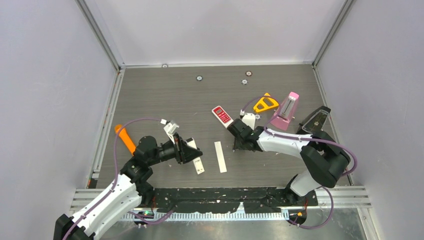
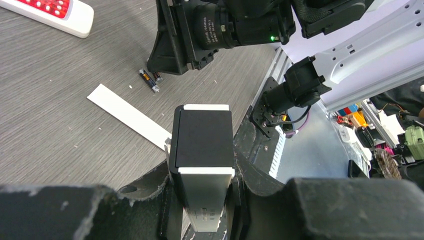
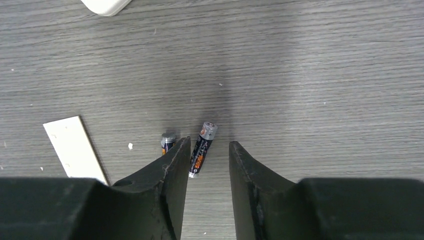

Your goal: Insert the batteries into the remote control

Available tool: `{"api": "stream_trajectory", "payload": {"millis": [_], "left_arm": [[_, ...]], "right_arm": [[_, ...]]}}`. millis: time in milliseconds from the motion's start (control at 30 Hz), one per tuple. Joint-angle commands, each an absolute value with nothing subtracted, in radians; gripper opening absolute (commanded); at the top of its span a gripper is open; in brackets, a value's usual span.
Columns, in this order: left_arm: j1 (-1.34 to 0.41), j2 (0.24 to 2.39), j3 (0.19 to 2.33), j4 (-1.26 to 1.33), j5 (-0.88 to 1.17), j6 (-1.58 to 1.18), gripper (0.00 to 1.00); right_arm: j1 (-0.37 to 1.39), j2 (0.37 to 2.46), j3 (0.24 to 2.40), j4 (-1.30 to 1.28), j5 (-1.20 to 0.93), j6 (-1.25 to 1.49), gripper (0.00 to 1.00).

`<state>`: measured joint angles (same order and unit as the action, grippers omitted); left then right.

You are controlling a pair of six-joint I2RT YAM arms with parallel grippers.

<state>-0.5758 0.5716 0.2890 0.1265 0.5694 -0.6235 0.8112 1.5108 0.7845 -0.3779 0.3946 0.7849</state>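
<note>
My left gripper (image 1: pixel 191 152) is shut on a white and black remote control (image 2: pixel 202 150) and holds it off the table; the remote also shows in the top view (image 1: pixel 198 162). My right gripper (image 3: pixel 210 143) is open and points down at the table. One dark battery with an orange label (image 3: pixel 202 148) lies between its fingers, close to the left finger. A second battery (image 3: pixel 168 141) lies just left of that finger, partly hidden by it. Both batteries show in the left wrist view (image 2: pixel 149 80), below the right gripper (image 2: pixel 170 57). Only these two batteries are in view.
A flat white strip (image 1: pixel 220 156) lies between the two grippers. A red and white remote (image 1: pixel 221 115), a yellow triangular object (image 1: pixel 265 103) and a pink metronome (image 1: pixel 285 112) stand behind the right arm. An orange stick (image 1: pixel 125 138) lies at the left.
</note>
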Motion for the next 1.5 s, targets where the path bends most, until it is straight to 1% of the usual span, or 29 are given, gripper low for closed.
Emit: {"api": "stream_trajectory", "payload": {"millis": [0, 233, 300, 433, 600, 667, 733, 867, 1033, 1167, 1467], "left_arm": [[-0.575, 0.553, 0.280, 0.201, 0.567, -0.627, 0.00], [-0.575, 0.545, 0.274, 0.203, 0.546, -0.651, 0.00], [-0.574, 0.549, 0.276, 0.204, 0.542, -0.672, 0.00], [-0.575, 0.555, 0.272, 0.235, 0.543, -0.720, 0.00], [-0.574, 0.565, 0.258, 0.332, 0.547, -0.806, 0.00], [-0.574, 0.574, 0.248, 0.386, 0.552, -0.856, 0.00], [-0.574, 0.584, 0.244, 0.426, 0.549, -0.914, 0.00], [-0.574, 0.604, 0.232, 0.531, 0.550, -1.020, 0.00], [-0.573, 0.611, 0.225, 0.631, 0.534, -1.125, 0.00], [-0.573, 0.601, 0.225, 0.661, 0.521, -1.176, 0.00], [-0.573, 0.594, 0.235, 0.687, 0.531, -1.254, 0.00]], "right_arm": [[0.808, 1.544, 0.825, -0.357, 0.430, 0.816, 0.38], [0.808, 1.561, 0.813, -0.349, 0.418, 0.807, 0.21], [0.808, 1.548, 0.804, -0.345, 0.409, 0.793, 0.13], [0.809, 1.475, 0.790, -0.330, 0.369, 0.739, 0.06], [0.855, 1.278, 0.776, -0.304, 0.337, 0.662, 0.05], [0.925, 1.145, 0.788, -0.292, 0.331, 0.607, 0.05], [1.000, 1.055, 0.806, -0.277, 0.351, 0.571, 0.05], [1.155, 0.935, 0.842, -0.234, 0.397, 0.515, 0.05], [1.344, 0.905, 0.869, -0.136, 0.463, 0.457, 0.05], [1.450, 0.967, 0.913, -0.085, 0.533, 0.397, 0.05], [1.542, 1.097, 1.009, -0.056, 0.589, 0.346, 0.05]]}}
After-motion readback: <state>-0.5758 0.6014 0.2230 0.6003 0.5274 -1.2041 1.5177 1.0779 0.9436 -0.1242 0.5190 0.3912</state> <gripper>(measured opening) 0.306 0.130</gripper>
